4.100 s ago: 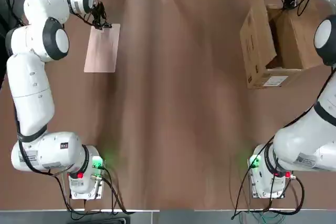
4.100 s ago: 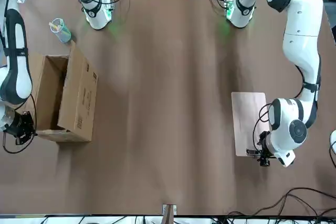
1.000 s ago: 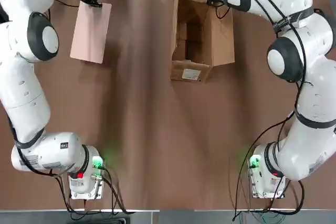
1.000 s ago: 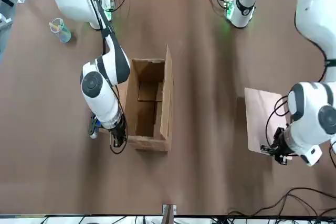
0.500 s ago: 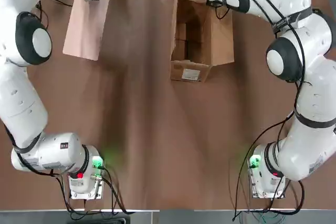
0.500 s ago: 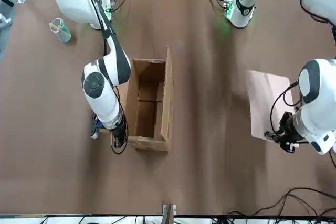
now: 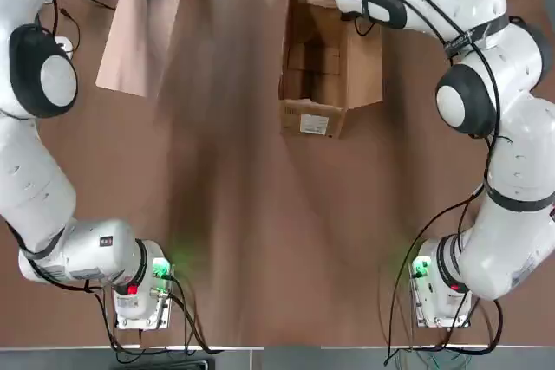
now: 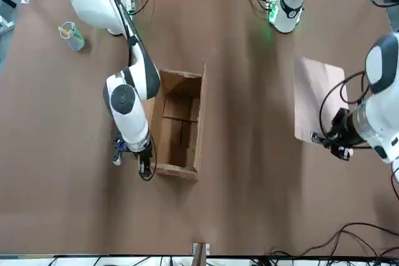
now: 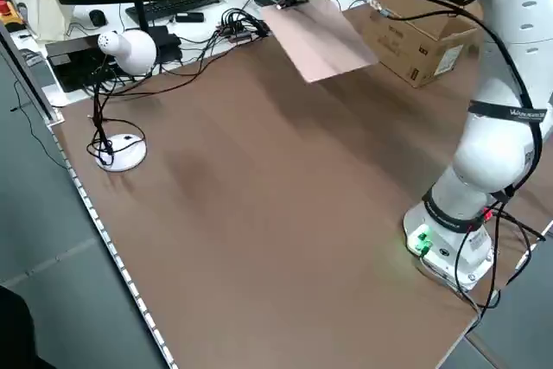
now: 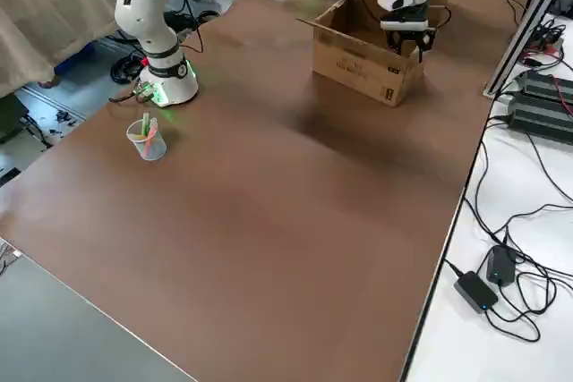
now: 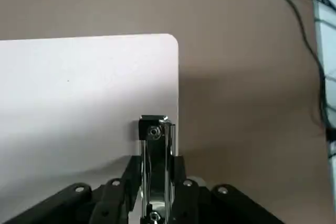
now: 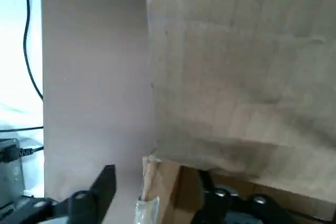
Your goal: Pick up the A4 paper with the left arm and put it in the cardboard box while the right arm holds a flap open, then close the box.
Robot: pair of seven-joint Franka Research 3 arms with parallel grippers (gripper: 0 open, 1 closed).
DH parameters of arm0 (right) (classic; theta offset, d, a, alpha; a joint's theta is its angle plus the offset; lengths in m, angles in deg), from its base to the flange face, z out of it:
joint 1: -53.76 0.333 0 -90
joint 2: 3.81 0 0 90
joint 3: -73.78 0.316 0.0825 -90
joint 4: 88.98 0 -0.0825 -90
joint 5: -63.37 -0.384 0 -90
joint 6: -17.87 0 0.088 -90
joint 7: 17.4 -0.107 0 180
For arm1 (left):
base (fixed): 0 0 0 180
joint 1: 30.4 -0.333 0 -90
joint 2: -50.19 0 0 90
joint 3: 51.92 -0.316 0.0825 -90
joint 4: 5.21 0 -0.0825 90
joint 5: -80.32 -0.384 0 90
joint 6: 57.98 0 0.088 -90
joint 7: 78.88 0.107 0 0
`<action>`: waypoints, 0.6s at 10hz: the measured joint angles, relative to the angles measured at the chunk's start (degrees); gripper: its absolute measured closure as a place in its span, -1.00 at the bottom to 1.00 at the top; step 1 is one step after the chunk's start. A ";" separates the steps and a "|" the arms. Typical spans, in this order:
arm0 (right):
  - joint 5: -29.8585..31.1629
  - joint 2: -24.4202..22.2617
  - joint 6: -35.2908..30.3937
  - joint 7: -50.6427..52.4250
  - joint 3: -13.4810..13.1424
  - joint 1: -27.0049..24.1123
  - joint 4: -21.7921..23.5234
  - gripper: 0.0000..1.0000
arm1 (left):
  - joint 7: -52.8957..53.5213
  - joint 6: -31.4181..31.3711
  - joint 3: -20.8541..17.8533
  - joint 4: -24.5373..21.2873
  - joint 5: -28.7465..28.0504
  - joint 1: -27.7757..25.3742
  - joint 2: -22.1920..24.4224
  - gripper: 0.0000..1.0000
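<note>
"Box first: where is it, and is it open?"

"The cardboard box (image 7: 363,67) sits open on the tabletop (image 7: 260,240), its white label (image 7: 314,124) on the end nearest my arms' bases. I see bare cardboard inside."

"And the A4 paper?"

"The A4 paper (image 7: 134,45), a pale pinkish-beige sheet with rounded corners, is held in the air well to the left of the box. My left gripper (image 11: 157,160) is out there too, at the sheet's far edge, its fingers closed on the dark clip (image 11: 155,129)."

"Your other side?"

"My right gripper (image 12: 156,174) is at the box's far right corner, fingers spread wide apart. I can't tell whether either one touches the cardboard."

"Anything else near?"

"A clear cup (image 8: 72,37) of pens, to the right of the box and nearer my right arm's base."
</note>
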 joint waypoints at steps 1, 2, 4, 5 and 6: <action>0.26 0.00 -0.40 0.01 0.01 0.67 -0.09 -0.84 | -0.03 2.17 1.75 0.37 0.06 0.09 0.65 0.40; 0.30 -0.01 -2.51 0.01 0.02 1.25 -0.90 -1.00 | -0.15 3.90 3.49 0.75 0.08 0.23 1.25 0.40; 0.30 -0.26 -10.27 0.03 0.15 2.01 -5.68 -1.00 | -1.59 5.58 7.01 1.16 0.15 0.33 2.65 0.40; 0.30 -0.57 -13.61 0.03 0.33 2.33 -8.08 -1.00 | -3.82 5.76 9.17 1.68 0.34 0.37 3.20 0.40; 0.23 -1.06 -16.29 0.03 0.41 2.62 -9.92 -1.00 | -6.82 5.83 11.30 2.37 0.61 0.43 3.52 0.40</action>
